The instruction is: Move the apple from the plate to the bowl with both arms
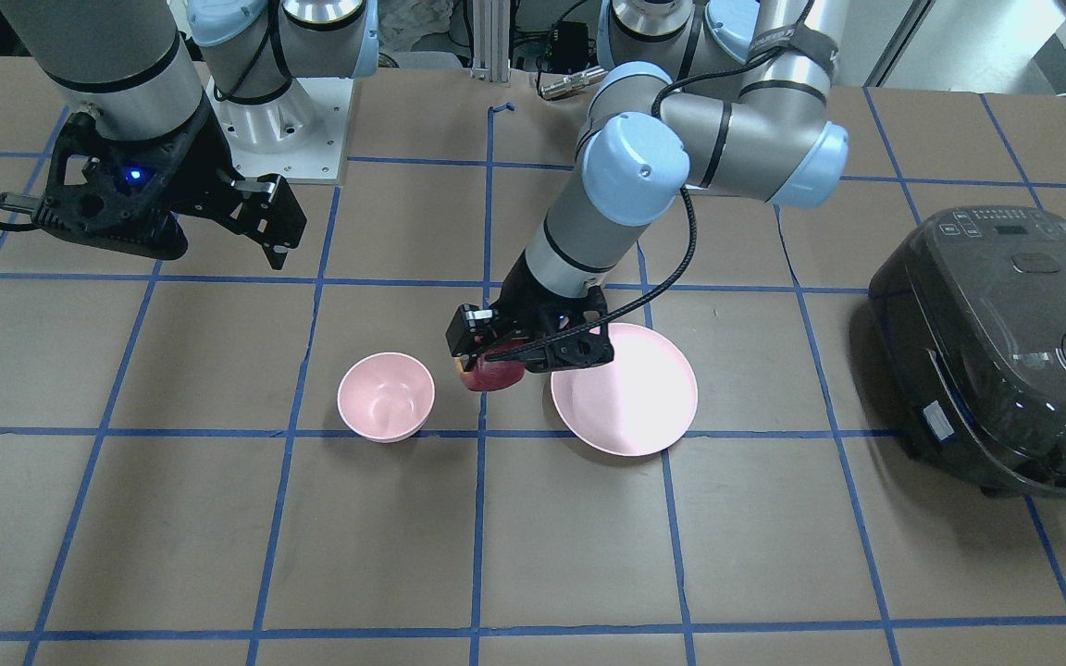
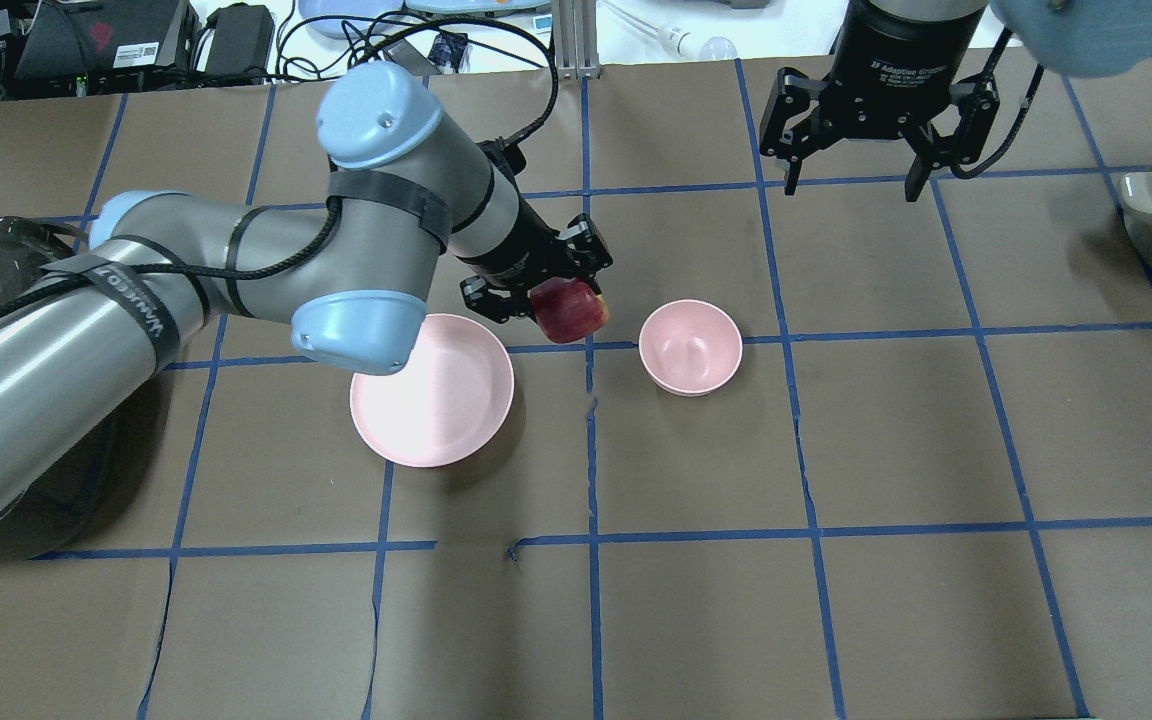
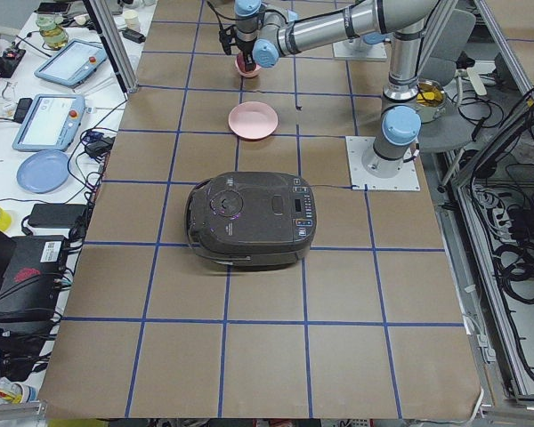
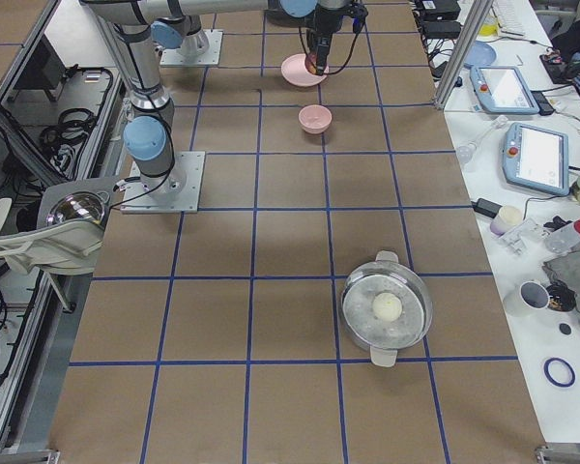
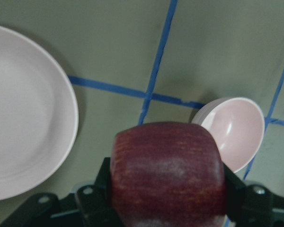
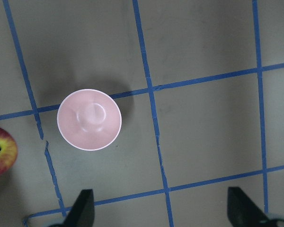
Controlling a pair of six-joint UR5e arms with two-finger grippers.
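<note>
Overhead exterior view: the left gripper (image 2: 554, 300) is clamped on the apple (image 2: 571, 312), one finger on each flank, and holds it in the air over bare table between the plate (image 2: 431, 420) on the left and the bowl (image 2: 689, 345) on the right. The plate lies empty, so I judge the pick-up done and the carry in hand. The right gripper (image 2: 851, 185) hangs with its jaws apart, farther back and to the right, well apart from the fruit.

The next move probably needs the left gripper brought over the bowl to release the apple. The release must then be centred, as the bowl is only slightly wider than the fruit.

The apple is dark red and blocky, with faint streaks and a yellow patch on its bowl-ward side.
</note>
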